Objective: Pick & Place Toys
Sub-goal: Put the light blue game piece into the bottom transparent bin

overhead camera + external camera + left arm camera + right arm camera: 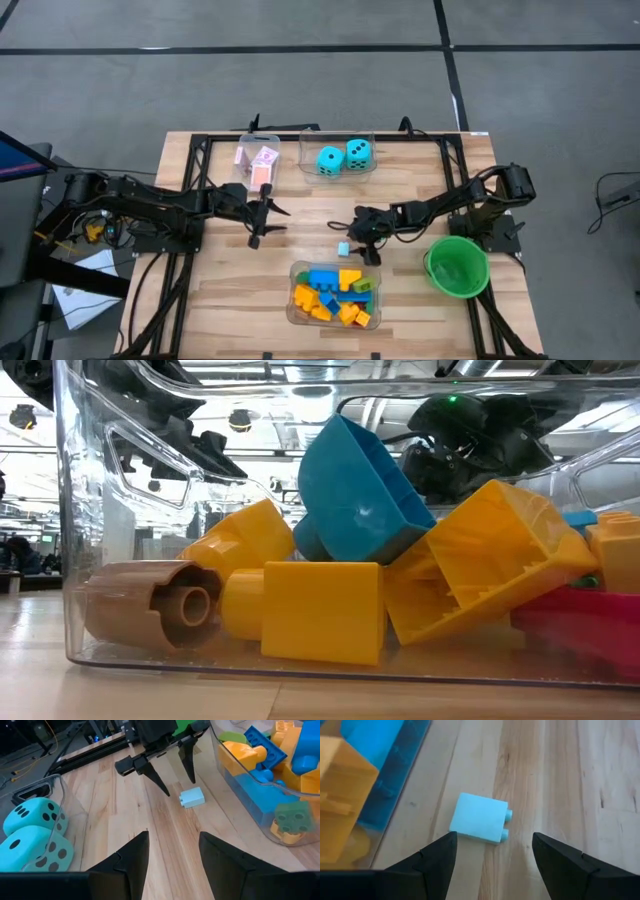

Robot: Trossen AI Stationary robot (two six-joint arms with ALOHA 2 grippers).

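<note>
— The table [230, 300]?
— Pale wood, visible grain, matt.
— The bricks [320, 610]?
— Smooth, glossy plastic, in a clear, shiny plastic tub [80, 560]. The loose light-blue brick [479, 818] looks matt.

A loose brick [343, 248] lies on the tabletop [220, 290] between the brick tub [331, 293] in front and the dice tub [338, 156] behind; bowl [457, 266] right.

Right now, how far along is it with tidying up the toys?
Mostly sorted: bricks fill one tub, two dice another, cards a third. In hand: the right gripper hovers, jaws open, over a loose pale blue brick on the table. That brick is left. The left gripper waits, empty.
</note>
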